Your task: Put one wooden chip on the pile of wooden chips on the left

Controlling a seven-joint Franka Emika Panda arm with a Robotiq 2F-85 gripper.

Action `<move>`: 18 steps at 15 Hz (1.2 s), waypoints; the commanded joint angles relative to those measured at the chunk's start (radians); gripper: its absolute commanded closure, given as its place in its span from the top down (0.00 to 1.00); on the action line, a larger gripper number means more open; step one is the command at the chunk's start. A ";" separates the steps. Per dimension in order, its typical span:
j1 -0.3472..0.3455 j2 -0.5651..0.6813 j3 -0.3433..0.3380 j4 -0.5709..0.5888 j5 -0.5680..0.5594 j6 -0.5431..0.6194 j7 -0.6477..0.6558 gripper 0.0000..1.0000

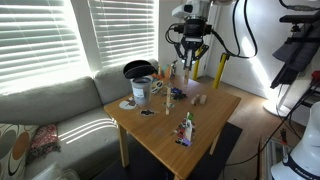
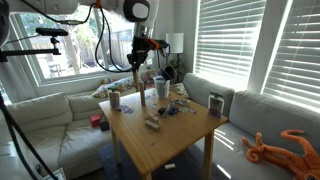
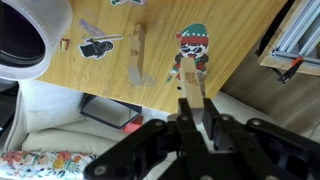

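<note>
My gripper [image 3: 196, 122] is shut on a light-tan wooden chip [image 3: 189, 88], which sticks out beyond the fingertips. The gripper hangs well above the far end of the wooden table in both exterior views [image 1: 192, 47] [image 2: 138, 62]. More wooden chips lie on the table: one upright piece [image 3: 137, 50] and a small one [image 3: 63, 44] beside the white bucket-like cup [image 3: 30, 35]. In an exterior view, loose chips [image 1: 200, 99] lie near the table's middle. I cannot make out a distinct pile.
The green-and-white bottle [image 1: 186, 128] [image 2: 152, 121] lies near the table's front and an elf sticker shows below the gripper in the wrist view [image 3: 195, 45]. The white cup [image 1: 141, 90] stands by the sofa side. A yellow post [image 1: 220, 70] stands at the far table corner.
</note>
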 commanded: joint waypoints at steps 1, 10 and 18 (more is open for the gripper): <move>-0.027 0.007 0.018 0.007 0.016 -0.014 -0.013 0.04; -0.055 0.127 0.018 0.163 0.057 -0.125 -0.100 0.04; -0.062 0.157 0.039 0.189 0.027 -0.098 -0.103 0.04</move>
